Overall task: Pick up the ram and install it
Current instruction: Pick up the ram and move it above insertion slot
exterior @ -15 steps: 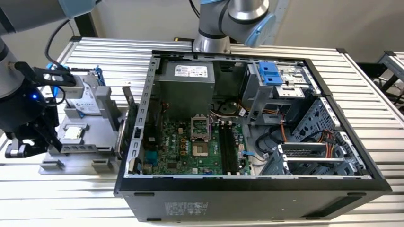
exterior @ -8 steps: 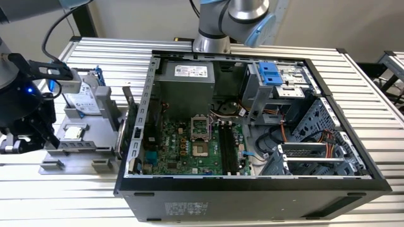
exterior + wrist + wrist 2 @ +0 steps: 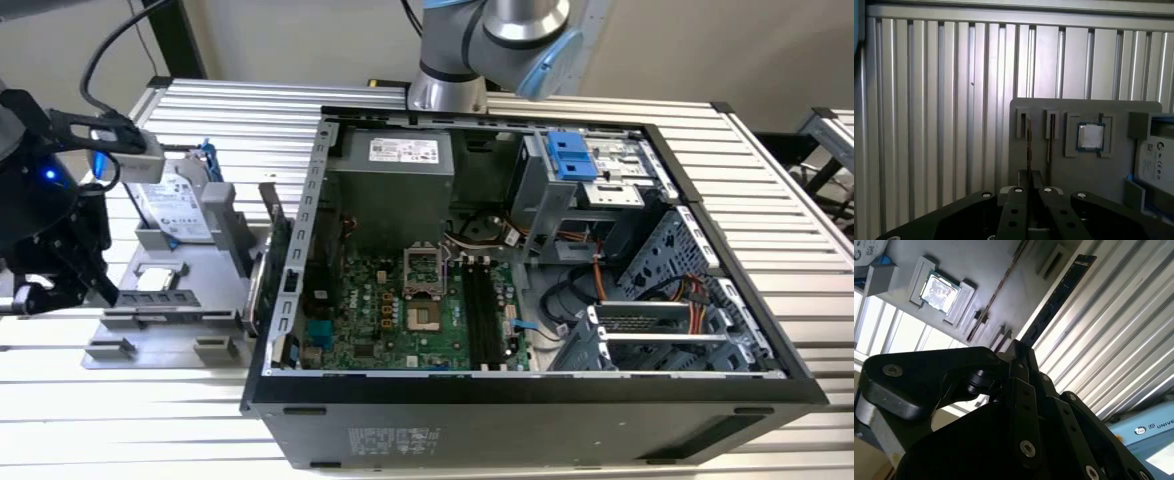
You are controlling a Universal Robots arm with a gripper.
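The ram (image 3: 1056,300) is a long, dark, thin stick with small chips. My gripper (image 3: 1019,347) is shut on one end of it, and the rest reaches out ahead of the fingers over the slatted table. In the first wrist view the ram (image 3: 1028,145) shows edge-on as a thin line rising from the gripper (image 3: 1029,175). In the exterior view the gripper (image 3: 96,290) is at the left, over the grey holder (image 3: 160,330), with the ram (image 3: 158,298) sticking out toward the case.
The open computer case (image 3: 534,395) lies in the middle, with long black slots (image 3: 483,310) on its motherboard. The holder also carries a square chip (image 3: 1090,136), a silver drive (image 3: 174,210) and another thin stick (image 3: 1049,150). The arm's base (image 3: 447,90) stands behind the case.
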